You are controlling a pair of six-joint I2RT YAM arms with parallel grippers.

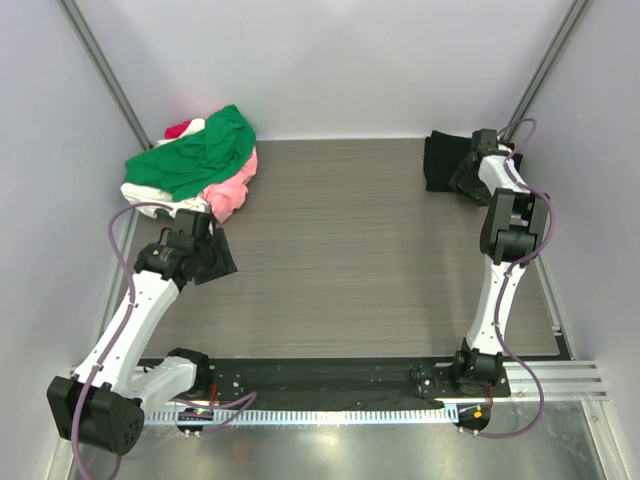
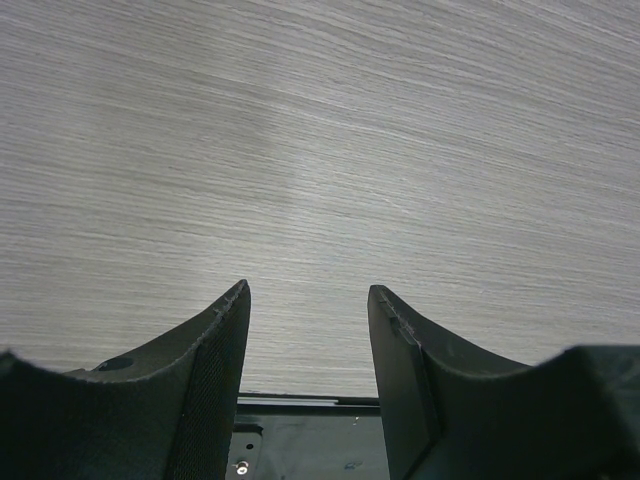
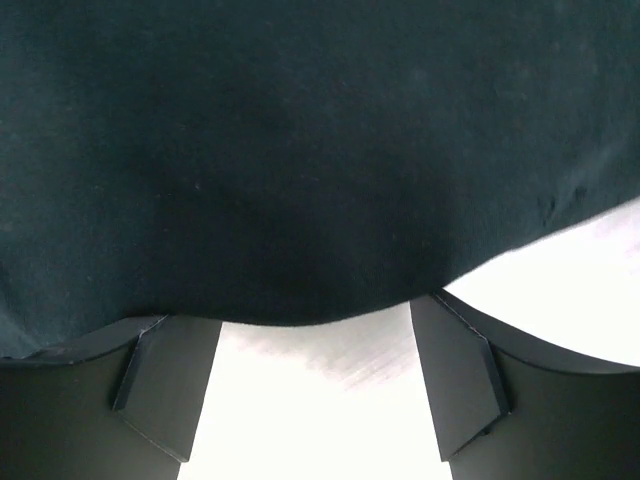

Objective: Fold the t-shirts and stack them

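Note:
A heap of t-shirts lies at the table's far left: a green one point(image 1: 200, 150) on top, pink point(image 1: 232, 190) beneath it, white point(image 1: 145, 192) at the left edge and a bit of red point(image 1: 180, 128) behind. A folded black t-shirt point(image 1: 442, 160) lies at the far right. My right gripper point(image 1: 463, 172) is at its near edge. In the right wrist view the black cloth point(image 3: 300, 150) fills the upper part, and the right gripper point(image 3: 300, 310) stands open with its fingertips at the cloth's hem. My left gripper point(image 1: 216, 258) hovers open over bare table point(image 2: 308, 290), just below the heap, holding nothing.
Grey side walls close in the wooden table point(image 1: 350, 250) on the left, right and back. A black base rail point(image 1: 330, 378) runs along the near edge between the two arm bases.

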